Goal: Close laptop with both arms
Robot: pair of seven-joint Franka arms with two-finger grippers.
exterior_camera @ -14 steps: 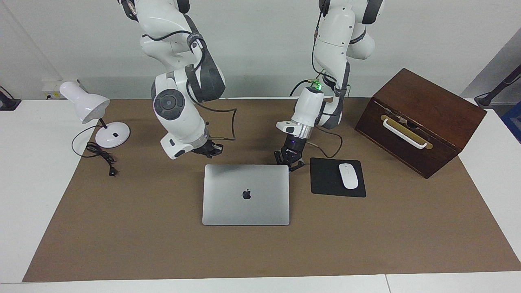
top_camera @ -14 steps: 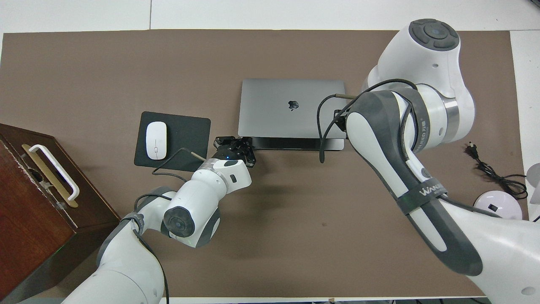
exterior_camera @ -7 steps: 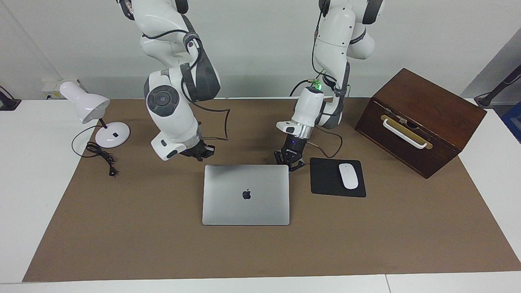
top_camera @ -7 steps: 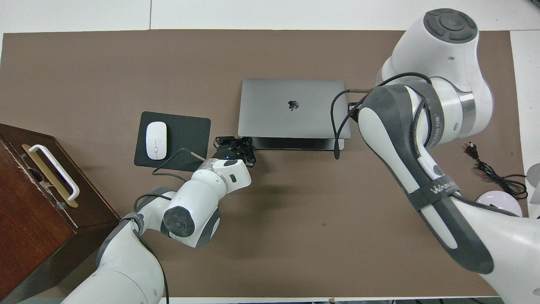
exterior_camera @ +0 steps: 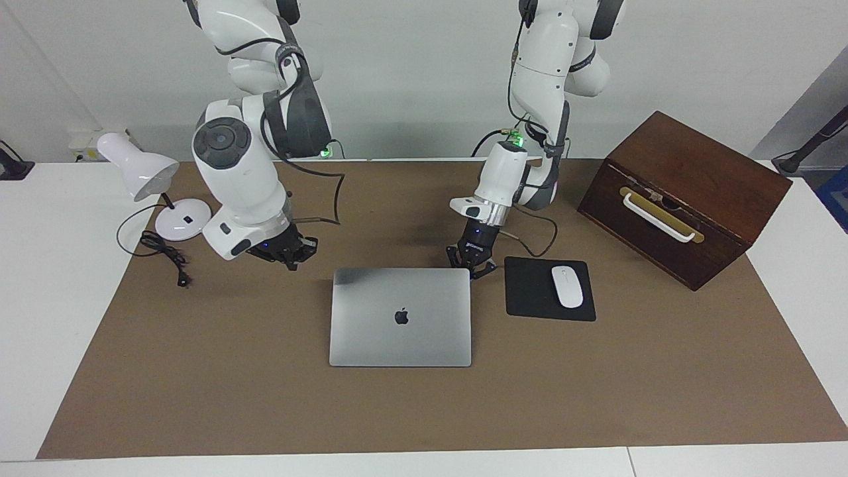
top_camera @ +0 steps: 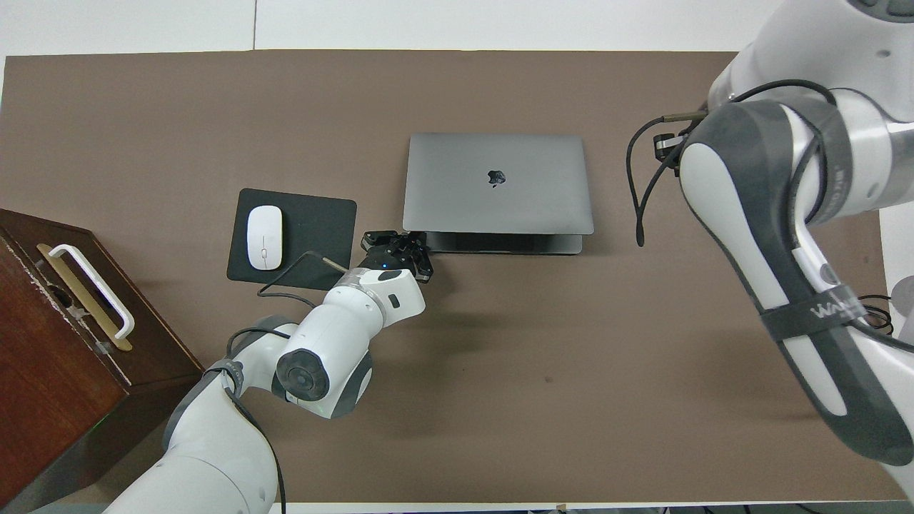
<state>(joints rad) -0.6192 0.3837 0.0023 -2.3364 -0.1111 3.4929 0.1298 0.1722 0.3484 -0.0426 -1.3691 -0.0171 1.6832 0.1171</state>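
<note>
Where the facing view takes in the whole table [exterior_camera: 40, 318], the laptop [exterior_camera: 400, 317] stands slightly open on the brown mat [exterior_camera: 199, 371] near the table's middle, logo up, lid tilted up at the edge nearest the robots. The left claw [exterior_camera: 472, 264] sits low at the laptop's corner nearest the robots on the left arm's side, just beside the black mouse pad [exterior_camera: 530, 291] — its fingertips are pressed together on nothing, and contact with the laptop cannot be told. The right claw [exterior_camera: 290, 253] hangs over bare mat, off the laptop's other robot-side corner and apart from it, also pressed together and empty. A white mouse [exterior_camera: 567, 286] rests on the mouse pad. A dark wooden box [exterior_camera: 689, 192] stands toward the left arm's end of the table; a white desk lamp [exterior_camera: 142, 175] with a coiled cord stands at the right arm's end.

Seen from overhead, the laptop [top_camera: 498, 187] shows its lid raised off the base, a thin dark strip of base edge visible along the side nearest the robots. The left claw [top_camera: 397, 246] is at that edge's corner beside the mouse pad [top_camera: 314, 235], fingertips together. The right arm's bulk hides its own claw here — it crosses the mat's edge toward the lamp end, clear of the laptop.
</note>
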